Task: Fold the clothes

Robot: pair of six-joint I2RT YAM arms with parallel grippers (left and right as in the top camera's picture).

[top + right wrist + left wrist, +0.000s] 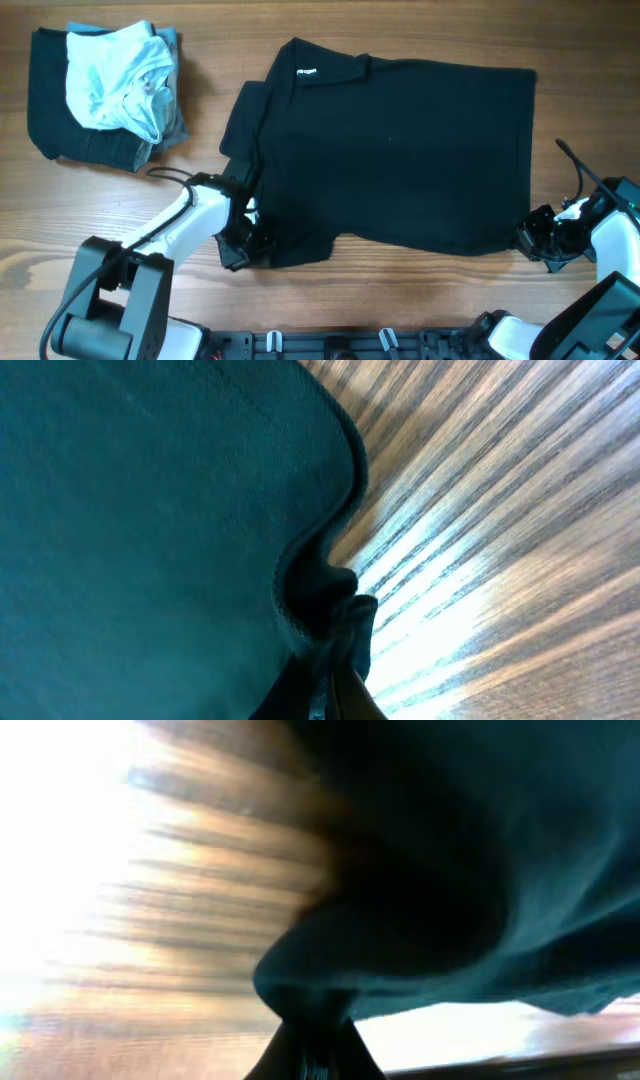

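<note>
At the upper left sat a folded pile [105, 95]. The left gripper [240, 248] had its jaws pinched on bunched cloth at the lower-left hem of the shirt [400, 150], which lay spread across the frame's centre. At the lower right, the right gripper [530, 240] pinched the other hem corner. A clean fold likely needed both to lift together, keeping the hem taut and level toward the collar.

Shows black shirt [400, 150] spread flat on table [400, 300]. L gripper [243, 245] at shirt's near-left corner, R gripper [530, 238] at near-right corner, both touching fabric. Far left, well apart: dark folded pile [45, 95] w/ pale blue garment [115, 75] on top.
</note>
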